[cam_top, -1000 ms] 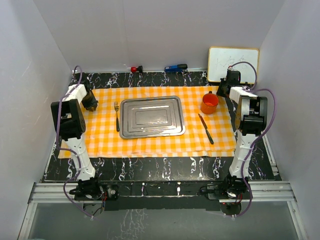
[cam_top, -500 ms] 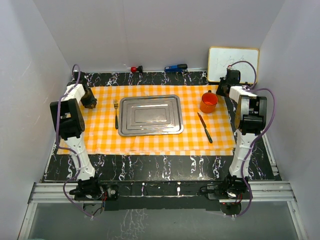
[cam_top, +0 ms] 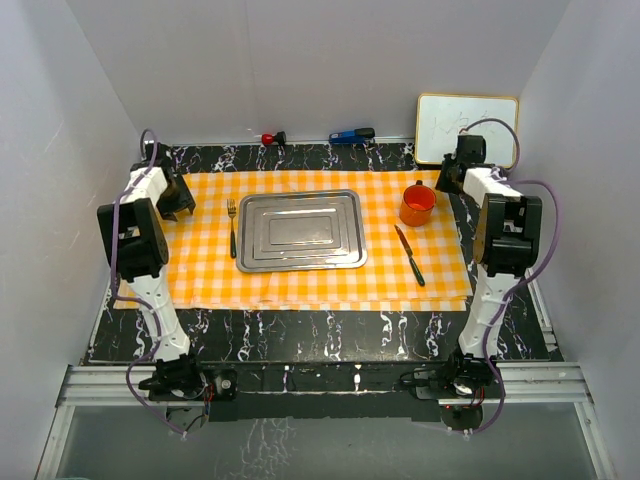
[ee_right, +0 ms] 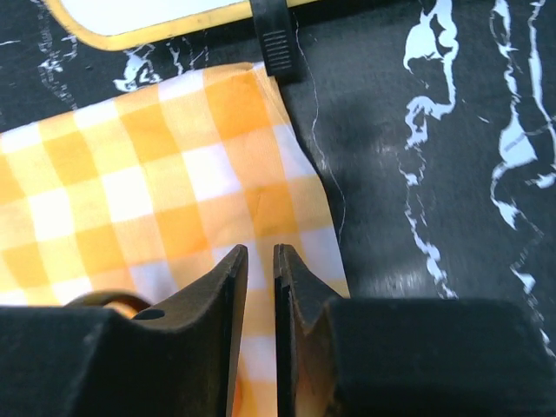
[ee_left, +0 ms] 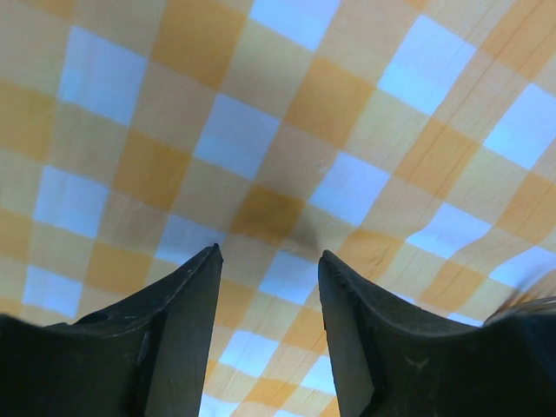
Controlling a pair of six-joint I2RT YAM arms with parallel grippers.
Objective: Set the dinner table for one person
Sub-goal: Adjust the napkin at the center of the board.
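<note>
The dinner table (cam_top: 320, 335) is black with white veining. An orange-and-white checked cloth (cam_top: 300, 285) lies flat on it. On the cloth are a steel tray (cam_top: 300, 232), a fork (cam_top: 233, 228) to its left, a knife (cam_top: 411, 257) to its right and an orange cup (cam_top: 419, 205). My left gripper (cam_top: 178, 200) is at the cloth's far left corner, open and empty just above the cloth (ee_left: 261, 130). My right gripper (cam_top: 445, 180) is at the far right corner, its jaws a narrow gap apart and empty over the cloth's edge (ee_right: 295, 174).
A small whiteboard (cam_top: 467, 128) leans on the back wall at the far right and shows in the right wrist view (ee_right: 148, 13). A red-topped item (cam_top: 270, 138) and a blue item (cam_top: 350, 134) lie along the back edge. White walls enclose the table.
The cloth with everything on it slid a little toward the back, then stopped. Both grippers have since drawn slightly outward and back at the cloth's far corners.
</note>
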